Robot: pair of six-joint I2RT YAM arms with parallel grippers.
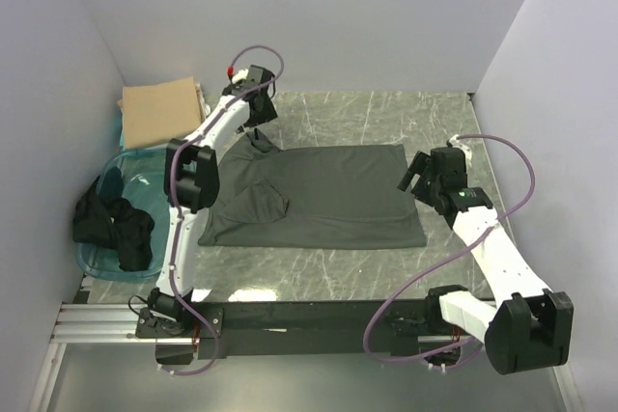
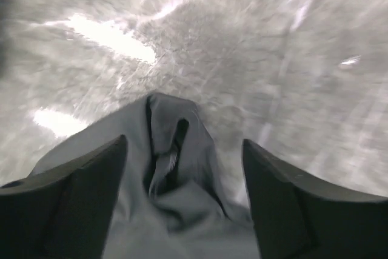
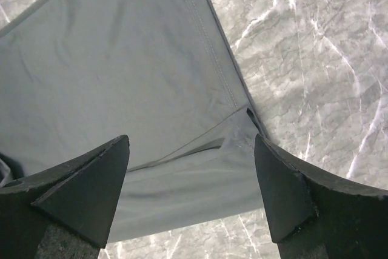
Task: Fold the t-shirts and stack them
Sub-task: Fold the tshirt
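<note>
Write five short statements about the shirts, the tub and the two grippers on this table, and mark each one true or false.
1. The dark charcoal-grey cotton t-shirt lies spread on the marbled grey table. True.
2. The right gripper is shut on that shirt's hem. False: its jaws stand open above the shirt's corner.
3. Black shirts lie bundled in and over the translucent teal plastic tub. True.
4. The folded tan shirt rests on the grey shirt. False: it lies apart, in the far left corner.
5. The left gripper is open, with bunched grey cloth between its fingers. True.
</note>
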